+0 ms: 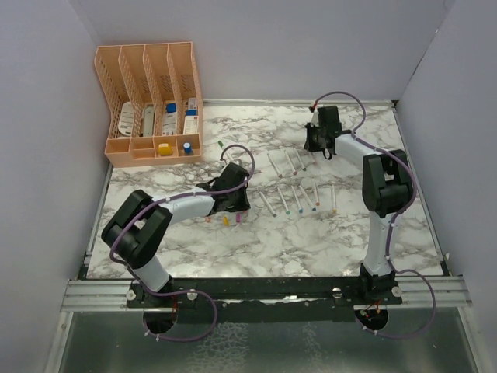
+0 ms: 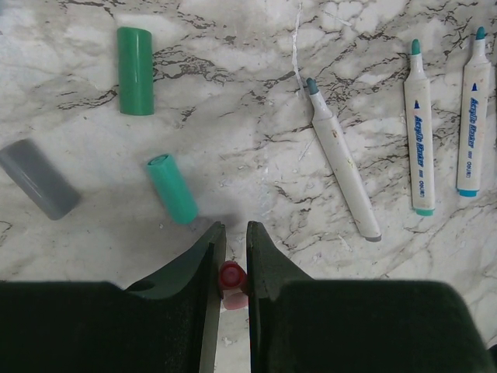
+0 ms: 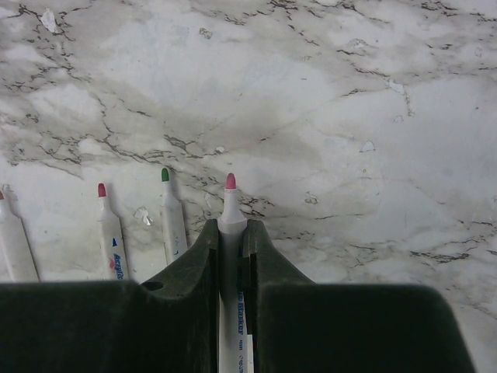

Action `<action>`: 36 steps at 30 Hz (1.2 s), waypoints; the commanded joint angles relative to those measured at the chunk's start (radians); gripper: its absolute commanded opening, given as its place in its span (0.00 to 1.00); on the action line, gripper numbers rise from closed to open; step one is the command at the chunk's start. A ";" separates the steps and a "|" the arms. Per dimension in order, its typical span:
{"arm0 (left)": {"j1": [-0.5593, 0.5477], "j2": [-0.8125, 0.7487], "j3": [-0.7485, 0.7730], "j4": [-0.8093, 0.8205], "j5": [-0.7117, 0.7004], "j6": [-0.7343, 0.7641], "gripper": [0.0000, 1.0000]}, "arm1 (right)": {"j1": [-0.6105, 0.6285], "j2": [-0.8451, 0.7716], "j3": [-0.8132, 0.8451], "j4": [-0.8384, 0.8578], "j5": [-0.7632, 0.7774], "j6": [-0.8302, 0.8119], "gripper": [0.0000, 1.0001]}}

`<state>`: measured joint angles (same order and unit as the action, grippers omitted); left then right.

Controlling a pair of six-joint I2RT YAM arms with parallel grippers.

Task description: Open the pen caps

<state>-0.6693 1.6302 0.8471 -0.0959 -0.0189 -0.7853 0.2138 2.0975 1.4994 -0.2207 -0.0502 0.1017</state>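
Observation:
My left gripper (image 2: 235, 228) (image 1: 233, 203) is shut on a small red pen cap (image 2: 231, 277), low over the marble. In front of it lie loose pen caps: a green one (image 2: 135, 71), a teal one (image 2: 172, 188) and a grey one (image 2: 39, 179). Three uncapped pens (image 2: 342, 165) (image 2: 418, 132) (image 2: 472, 116) lie to its right. My right gripper (image 3: 231, 225) (image 1: 317, 144) is shut on a white pen (image 3: 231, 208) whose bare pink tip pokes out past the fingers. Beside it lie a green-tipped pen (image 3: 172, 221) and a red-tipped one (image 3: 113, 242).
A peach organiser (image 1: 151, 93) stands at the back left, with yellow and blue blocks in its front tray. Two rows of pens (image 1: 299, 200) (image 1: 286, 163) lie between the arms. Small caps (image 1: 226, 221) sit by the left gripper. Grey walls enclose the table.

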 commanded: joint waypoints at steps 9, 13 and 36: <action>-0.029 0.015 0.033 -0.065 -0.075 0.016 0.03 | -0.007 0.045 -0.015 0.029 -0.031 0.028 0.08; -0.032 -0.008 0.017 -0.075 -0.075 0.010 0.20 | -0.007 0.042 -0.034 0.036 -0.036 0.039 0.20; -0.020 -0.505 0.067 -0.177 -0.274 0.012 0.99 | 0.005 -0.083 0.138 -0.074 -0.111 -0.010 0.76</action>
<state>-0.6949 1.2278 0.9508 -0.2794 -0.2047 -0.7750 0.2138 2.0789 1.5425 -0.2493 -0.0818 0.1196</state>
